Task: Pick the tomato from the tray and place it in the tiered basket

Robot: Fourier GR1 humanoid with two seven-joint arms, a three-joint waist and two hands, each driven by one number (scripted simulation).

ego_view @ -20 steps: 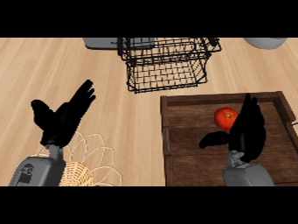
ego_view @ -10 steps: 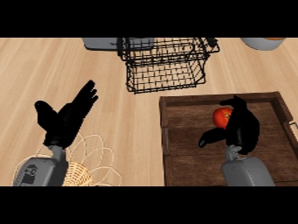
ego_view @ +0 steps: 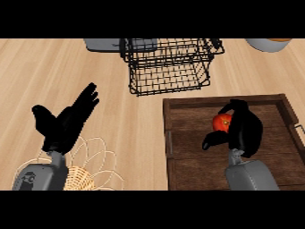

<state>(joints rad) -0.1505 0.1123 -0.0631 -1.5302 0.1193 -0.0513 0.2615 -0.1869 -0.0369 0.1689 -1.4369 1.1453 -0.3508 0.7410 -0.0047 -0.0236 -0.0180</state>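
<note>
Curling over the tomato in the wooden tray, right hand fingers wrap its top and side, left hand rests open; tomato likely light, smooth, squashable, best cupped round its middle before tiered basket.

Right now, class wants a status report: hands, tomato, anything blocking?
Right hand curled on tomato in tray. Left hand open, resting. Tiered basket path unobstructed.
</note>
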